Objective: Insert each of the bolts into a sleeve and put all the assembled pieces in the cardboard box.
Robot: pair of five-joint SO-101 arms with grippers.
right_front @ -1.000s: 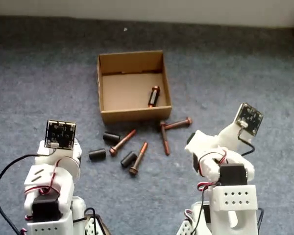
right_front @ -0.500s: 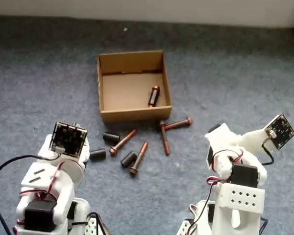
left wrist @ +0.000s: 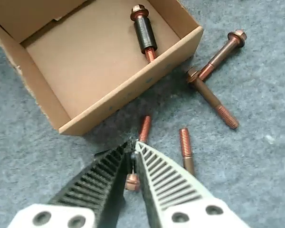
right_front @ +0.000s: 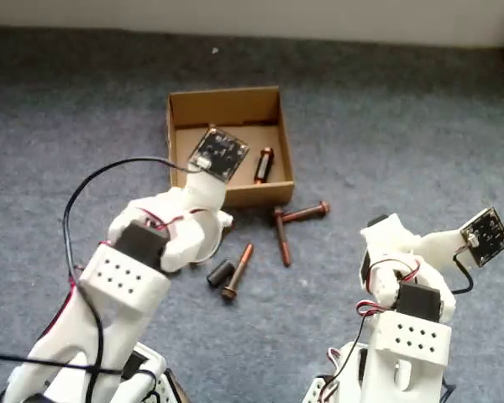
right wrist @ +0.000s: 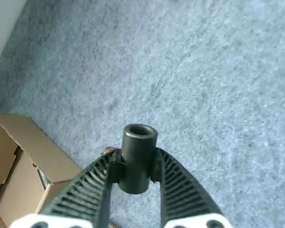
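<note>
Here, the right gripper (right wrist: 134,160) clamps a smooth black tubular sleeve (right wrist: 139,138). The left gripper (left wrist: 133,145), ribbed jaws pressed together, hangs over a threaded copper bolt (left wrist: 144,129) on grey carpet (left wrist: 256,156) beside the cardboard box (left wrist: 133,90).

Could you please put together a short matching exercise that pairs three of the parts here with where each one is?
Things:
1. sleeved bolt
2. black sleeve in the right wrist view
3. pair of bare bolts meeting tip to head

Places:
A. on the carpet, just outside the cardboard box
B. held in the right gripper
C. inside the cardboard box

Pairs: 1-C, 2-B, 3-A
</note>
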